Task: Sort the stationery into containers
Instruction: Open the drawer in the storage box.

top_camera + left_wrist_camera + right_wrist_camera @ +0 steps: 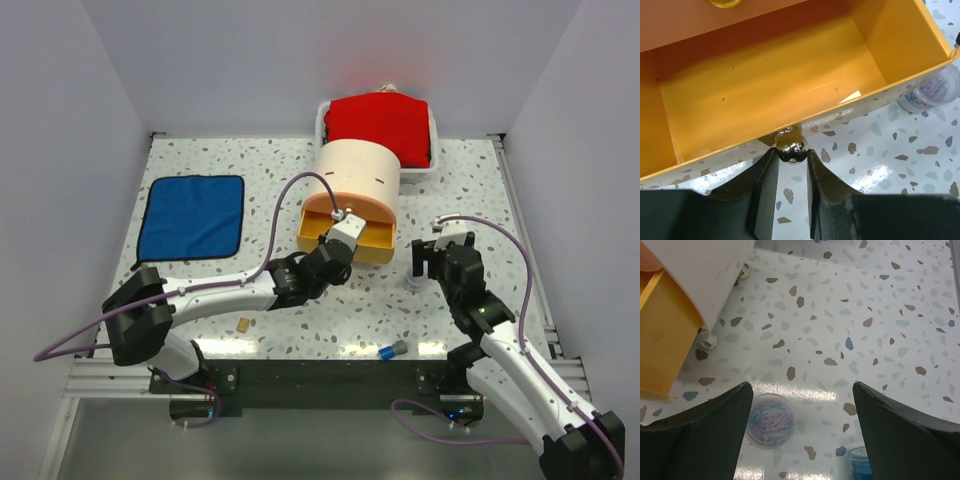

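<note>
Yellow-orange drawer [765, 90] stands pulled out of the cream unit [358, 175], its gold knob [792, 148] pinched in my left gripper [791, 159]. Clear cup of clips [771, 419] sits upright near the drawer's corner. Tan eraser [242, 323] and blue-grey cap piece [390, 350] lie near the front edge.

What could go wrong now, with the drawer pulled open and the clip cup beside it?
The left gripper pinches only the small, shiny round knob, so it may slip off. The clip cup sits off-centre, near one finger of the open right gripper; coming down could tip it over.
</note>
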